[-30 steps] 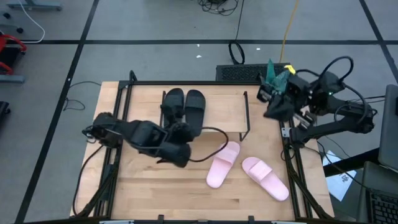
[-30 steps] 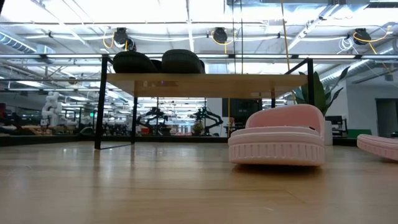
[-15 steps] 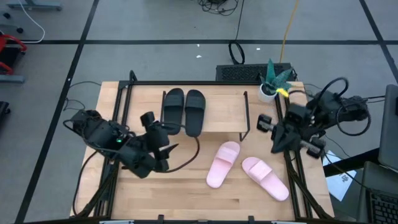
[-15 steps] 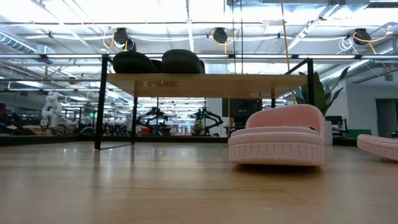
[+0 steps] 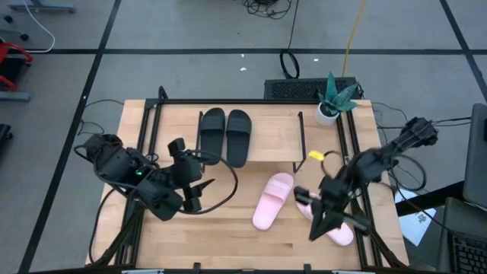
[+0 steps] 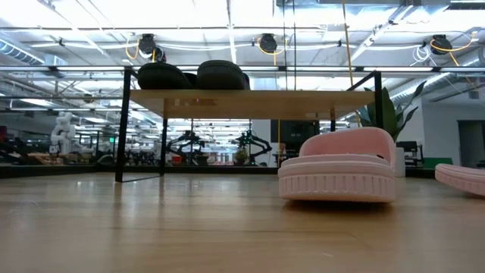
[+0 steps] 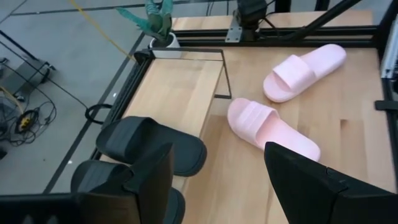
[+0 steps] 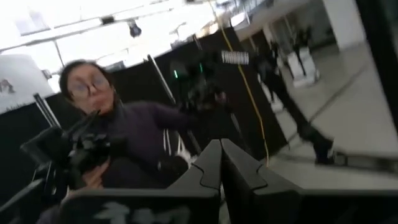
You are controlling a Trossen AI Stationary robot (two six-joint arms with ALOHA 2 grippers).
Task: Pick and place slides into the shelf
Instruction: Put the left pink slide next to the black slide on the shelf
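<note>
black slides on shelf | potted plant at corner

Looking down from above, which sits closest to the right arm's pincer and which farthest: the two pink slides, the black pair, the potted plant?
1. Right pink slide, directly under the right pincer.
2. Left pink slide, just to its left.
3. Black pair and potted plant, both far across the table; too close to call.
</note>
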